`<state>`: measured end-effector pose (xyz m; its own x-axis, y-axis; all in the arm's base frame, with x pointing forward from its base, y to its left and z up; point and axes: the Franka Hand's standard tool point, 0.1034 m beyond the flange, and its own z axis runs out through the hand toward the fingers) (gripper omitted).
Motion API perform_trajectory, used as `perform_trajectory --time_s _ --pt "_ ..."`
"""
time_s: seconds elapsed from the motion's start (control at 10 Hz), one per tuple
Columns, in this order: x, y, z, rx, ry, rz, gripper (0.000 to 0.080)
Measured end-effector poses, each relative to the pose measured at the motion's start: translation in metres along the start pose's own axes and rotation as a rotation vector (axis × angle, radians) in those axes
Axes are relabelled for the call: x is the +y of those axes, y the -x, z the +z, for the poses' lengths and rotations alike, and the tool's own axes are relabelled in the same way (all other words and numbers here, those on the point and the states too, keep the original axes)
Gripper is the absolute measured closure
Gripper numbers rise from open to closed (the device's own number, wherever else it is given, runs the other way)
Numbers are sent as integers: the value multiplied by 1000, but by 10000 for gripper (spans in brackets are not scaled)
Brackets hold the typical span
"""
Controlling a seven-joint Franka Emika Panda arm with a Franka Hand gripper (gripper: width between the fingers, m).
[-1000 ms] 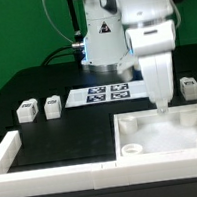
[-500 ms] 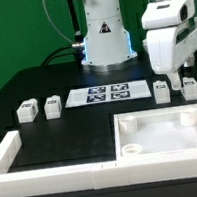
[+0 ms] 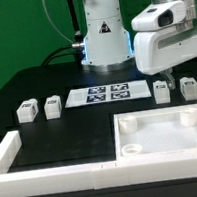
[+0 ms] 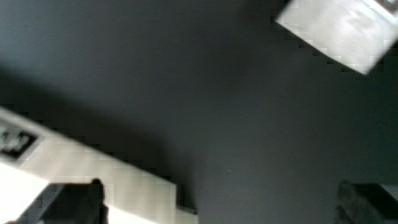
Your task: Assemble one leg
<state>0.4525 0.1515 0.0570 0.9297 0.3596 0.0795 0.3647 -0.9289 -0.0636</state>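
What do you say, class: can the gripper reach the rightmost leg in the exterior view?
Probably yes: the gripper hangs open just above the leg, with nothing seen between them.

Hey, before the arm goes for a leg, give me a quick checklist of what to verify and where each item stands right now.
1. The gripper is open and empty: ok, fingers wide apart, nothing between them.
2. All four legs stand loose: ok, two on the exterior view's left, two on its right.
3. The sockets in view on the panel are empty: ok.
4. The gripper is centred over one right-hand leg: cannot tell.
5. The marker board is uncovered: ok.
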Motion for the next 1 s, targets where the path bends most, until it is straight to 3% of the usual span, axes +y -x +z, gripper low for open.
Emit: perform_trajectory --time_s 0.2,0.6,0.7,0.9,1.0 --pt "-19 4 4 -12 -20 294 150" --pt "-20 7 5 -64 -26 355 150" --pt "-19 18 6 -192 -29 348 150" --pt "-15 17 7 -415 -51 373 150" --pt "-16 25 8 -553 -63 372 150"
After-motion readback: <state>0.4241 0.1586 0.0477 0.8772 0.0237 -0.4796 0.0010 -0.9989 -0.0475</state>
